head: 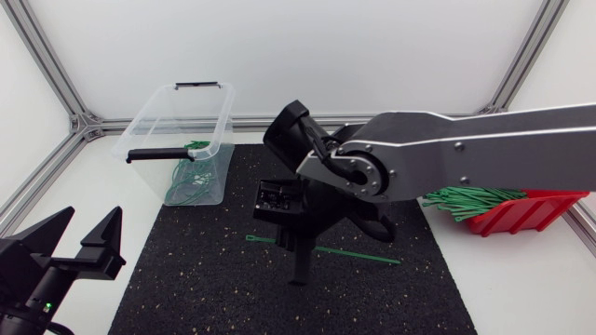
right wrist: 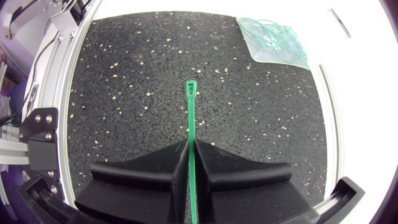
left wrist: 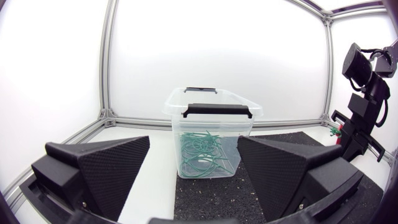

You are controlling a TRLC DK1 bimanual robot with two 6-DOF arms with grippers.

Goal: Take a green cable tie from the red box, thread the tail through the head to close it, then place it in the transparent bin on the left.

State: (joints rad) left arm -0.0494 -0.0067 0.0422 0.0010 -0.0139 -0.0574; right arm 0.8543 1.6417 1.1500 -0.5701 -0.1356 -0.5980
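The right hand (right wrist: 188, 143) gripped a straight green plastic cable tie (right wrist: 190, 106) over the black mat (head: 205, 279), clear of the red plastic box (head: 521, 212). Threading it and dropping it into the transparent plastic bin (head: 154, 130) were not yet done. The left hand (head: 89, 223) stood open.

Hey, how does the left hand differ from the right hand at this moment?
The left hand is open with nothing between its fingers; the right hand is shut on a green cable tie. The left hand sits beside the black mat, facing the transparent bin; the right hand points down over the mat's middle. Both are matte black with two wedge-shaped fingers.
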